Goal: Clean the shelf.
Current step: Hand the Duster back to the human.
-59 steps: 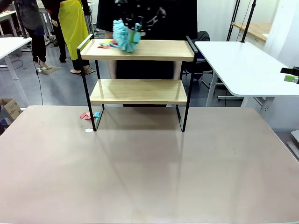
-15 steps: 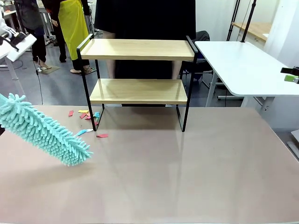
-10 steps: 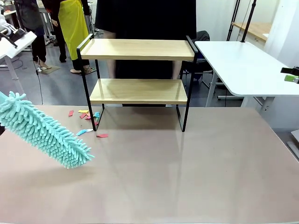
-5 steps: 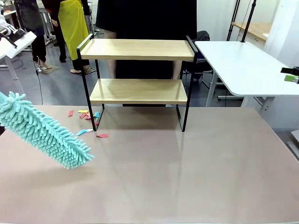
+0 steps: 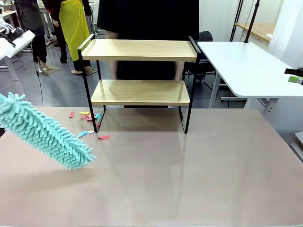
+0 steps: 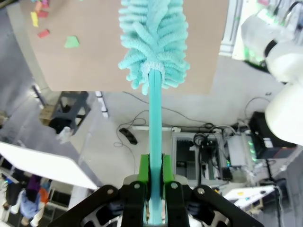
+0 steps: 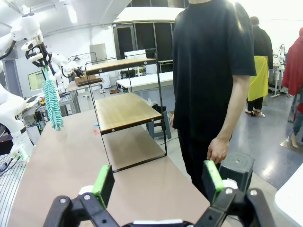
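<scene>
Two light wooden boards in a thin black metal frame make up the shelf (image 5: 139, 71), which is stood at the far side of the beige tabletop (image 5: 189, 175), with small coloured paper scraps (image 5: 90, 125) scattered beside its left legs. The thin handle of a fluffy turquoise microfibre duster (image 5: 45, 132) is pinched between the green-padded fingers (image 6: 144, 168) of the left gripper (image 6: 154, 170), the head being held tilted above the tabletop's left part. The right gripper (image 7: 158, 182) is seen with its fingers spread wide and nothing between them, near a person in a black T-shirt (image 7: 210, 71).

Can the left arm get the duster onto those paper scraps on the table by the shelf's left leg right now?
Probably yes. The left gripper holds the duster over the table's left side, and nothing stands between its tip and the paper scraps near the shelf.
</scene>
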Controlling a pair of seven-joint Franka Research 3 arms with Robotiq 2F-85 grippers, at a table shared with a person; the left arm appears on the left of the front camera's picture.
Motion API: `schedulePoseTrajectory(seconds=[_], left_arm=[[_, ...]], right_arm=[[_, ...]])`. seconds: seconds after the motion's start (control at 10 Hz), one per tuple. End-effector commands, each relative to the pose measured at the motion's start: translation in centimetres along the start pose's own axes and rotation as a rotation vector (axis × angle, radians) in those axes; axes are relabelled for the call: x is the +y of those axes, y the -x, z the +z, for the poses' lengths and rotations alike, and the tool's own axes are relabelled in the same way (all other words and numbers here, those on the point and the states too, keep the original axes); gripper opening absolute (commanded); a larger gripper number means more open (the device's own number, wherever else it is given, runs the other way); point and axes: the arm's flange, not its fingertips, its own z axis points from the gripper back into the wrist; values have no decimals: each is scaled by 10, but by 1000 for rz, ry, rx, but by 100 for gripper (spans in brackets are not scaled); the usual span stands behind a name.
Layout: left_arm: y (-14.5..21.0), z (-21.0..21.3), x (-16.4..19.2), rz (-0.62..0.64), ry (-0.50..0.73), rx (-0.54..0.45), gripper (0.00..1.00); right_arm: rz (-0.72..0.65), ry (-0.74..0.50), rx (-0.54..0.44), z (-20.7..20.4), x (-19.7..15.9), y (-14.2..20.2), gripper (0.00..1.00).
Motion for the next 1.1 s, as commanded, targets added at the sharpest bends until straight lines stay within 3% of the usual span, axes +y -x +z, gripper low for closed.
schedulePoseTrajectory(seconds=[0.0,0.5,1.0], left_arm=[[3,-7,3,29,-20,-127,13],[-16,-43,9,38,-106,-475,13],[-31,-109,13,14,-198,-927,13]], right_arm=[[31,-15,-12,-7,5,-33,100],[-25,-229,-42,-45,55,-165,100],[-21,-387,-11,-94,147,-221,100]])
